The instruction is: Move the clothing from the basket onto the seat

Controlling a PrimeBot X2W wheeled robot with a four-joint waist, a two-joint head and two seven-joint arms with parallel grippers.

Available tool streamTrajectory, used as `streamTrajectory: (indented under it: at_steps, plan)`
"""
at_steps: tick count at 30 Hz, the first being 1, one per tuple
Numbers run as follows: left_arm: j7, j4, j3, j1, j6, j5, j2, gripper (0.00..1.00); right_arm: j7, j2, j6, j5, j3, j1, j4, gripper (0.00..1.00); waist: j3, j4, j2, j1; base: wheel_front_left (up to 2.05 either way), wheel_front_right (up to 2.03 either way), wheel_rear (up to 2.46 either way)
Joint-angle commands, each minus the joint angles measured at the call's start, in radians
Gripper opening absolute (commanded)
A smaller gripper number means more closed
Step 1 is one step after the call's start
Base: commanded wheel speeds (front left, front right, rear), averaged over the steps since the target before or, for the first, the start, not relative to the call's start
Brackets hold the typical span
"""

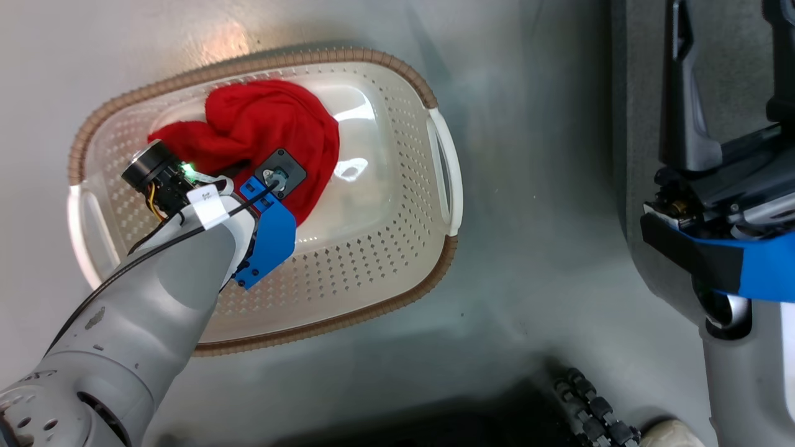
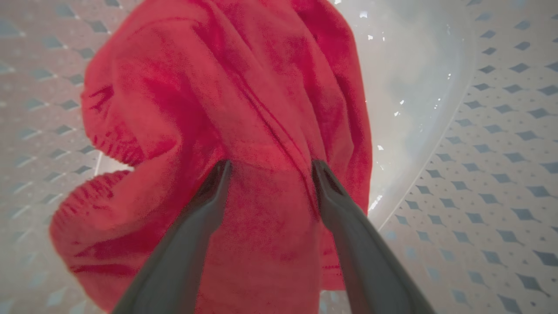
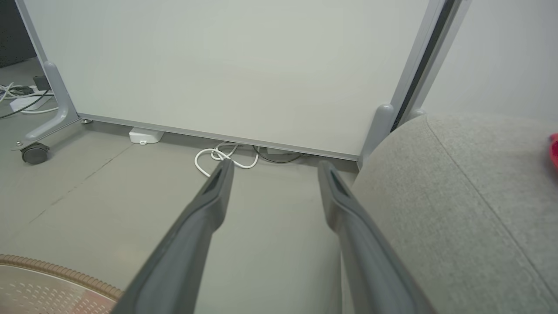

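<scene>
In the head view the basket (image 1: pixel 348 267) stands on the floor (image 1: pixel 534 186) with the clothing (image 1: pixel 267 124) heaped in its far-left part, and the left arm (image 1: pixel 155 279) reaches down into it, its wrist directly over the red heap; the seat (image 1: pixel 640 124) lies off to the right, apart from the basket. In the left wrist view the left gripper (image 2: pixel 271 163) is spread wide and holds nothing, with the cloth straight ahead between the two fingers. The folds run up the view, roughly along the fingers. The tips seem to rest on or in the fabric, though the blur close up leaves contact uncertain. Closing here should catch the central ridge, so the left arm is plainly the nearer one. In the right wrist view the right gripper (image 3: pixel 274 165) is likewise spread and empty, held over bare floor beside the seat's rounded corner, facing a white panel (image 3: pixel 218 65) with a cable (image 3: pixel 218 157) at its foot. A red sliver (image 3: pixel 554 150) at the seat's far edge may be a garment.
</scene>
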Motion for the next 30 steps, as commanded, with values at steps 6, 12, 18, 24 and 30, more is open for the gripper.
streamTrajectory:
  at_steps: [6,12,18,24,30]
  plan:
    - [0.046,0.001,-0.007,-0.028,0.000,0.014,0.014,1.00,-0.004,0.017,0.000,-0.009,-0.001,0.037,-0.051,1.00,0.057,-0.014,0.0000,-0.0001,0.00,0.00,0.00]
    - [0.020,0.035,-0.008,-0.046,0.000,0.075,0.016,1.00,-0.004,0.023,0.000,-0.028,-0.011,0.083,-0.095,1.00,0.067,-0.012,0.0000,-0.0001,0.00,0.00,0.00]
    - [0.005,0.059,-0.009,-0.046,0.000,0.109,0.001,0.00,-0.004,0.026,0.000,-0.038,-0.015,0.103,-0.117,1.00,0.066,-0.008,0.0000,-0.0001,0.00,0.00,0.00]
    - [-0.086,0.062,0.006,-0.063,0.000,0.084,-0.030,0.00,-0.004,0.025,0.000,-0.028,-0.022,0.061,-0.101,1.00,0.039,0.013,0.0000,-0.0001,0.00,0.00,0.00]
    - [-0.208,0.061,0.024,-0.024,0.000,0.040,-0.061,0.00,-0.004,0.014,0.000,-0.018,-0.034,0.040,-0.043,1.00,-0.076,0.055,0.0000,-0.0001,0.00,0.00,0.00]
